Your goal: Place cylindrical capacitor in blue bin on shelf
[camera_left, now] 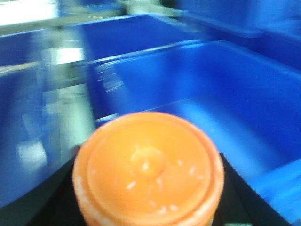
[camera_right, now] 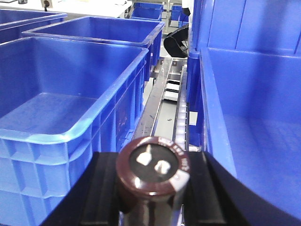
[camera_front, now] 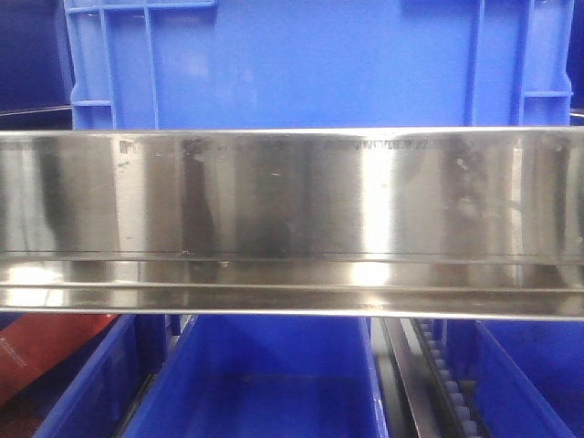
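The left hand is closed on the orange capacitor, which sits end-on before an open blue bin. The view is smeared. The smooth, round barrel could slip from the pads or clip the bin's hard plastic rim. The right hand clamps a glossy brown cylinder above the steel shelf.

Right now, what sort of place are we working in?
Probably a warehouse or factory parts store: rows of open blue bins, a brushed stainless shelf rail, and a roller track running between bins.
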Controlling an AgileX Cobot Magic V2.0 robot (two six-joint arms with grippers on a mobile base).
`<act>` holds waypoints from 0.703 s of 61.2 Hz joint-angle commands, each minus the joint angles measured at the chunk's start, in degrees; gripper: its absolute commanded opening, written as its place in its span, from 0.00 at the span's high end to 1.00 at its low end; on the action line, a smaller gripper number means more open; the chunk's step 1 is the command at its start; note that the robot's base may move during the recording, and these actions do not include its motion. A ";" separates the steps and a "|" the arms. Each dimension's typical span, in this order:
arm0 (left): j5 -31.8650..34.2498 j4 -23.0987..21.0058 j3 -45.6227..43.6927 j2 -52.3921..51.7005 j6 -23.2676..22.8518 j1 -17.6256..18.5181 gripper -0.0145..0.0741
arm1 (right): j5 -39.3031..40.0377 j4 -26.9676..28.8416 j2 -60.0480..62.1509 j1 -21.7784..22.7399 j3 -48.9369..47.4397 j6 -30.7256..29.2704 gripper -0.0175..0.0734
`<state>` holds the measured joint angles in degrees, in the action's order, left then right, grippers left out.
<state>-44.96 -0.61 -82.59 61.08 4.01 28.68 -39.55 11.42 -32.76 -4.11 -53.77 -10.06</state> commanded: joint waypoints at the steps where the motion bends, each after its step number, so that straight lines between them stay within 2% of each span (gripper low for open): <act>1: -1.49 -0.14 -8.10 8.20 0.42 4.73 0.96 | 1.97 0.14 0.06 -0.01 -0.11 -0.46 0.99; 10: -2.78 -0.14 -18.56 19.66 0.42 8.36 0.96 | 1.97 0.86 0.06 -0.01 -0.11 -0.46 0.99; 22: -5.12 -0.14 -27.87 32.33 0.42 8.86 0.96 | 1.97 1.22 0.06 -0.01 -0.11 -0.46 0.99; 38: -6.28 -1.43 -29.08 39.64 0.42 8.86 0.95 | 1.87 2.16 0.06 -0.01 -0.11 -0.46 0.99; 43: -7.05 -1.43 -29.08 40.42 0.42 8.86 0.88 | 1.87 2.53 0.06 -0.01 -0.11 -0.46 0.99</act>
<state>-51.70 -1.21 -110.91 101.12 4.36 37.27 -39.42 13.34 -32.76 -4.11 -53.77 -10.06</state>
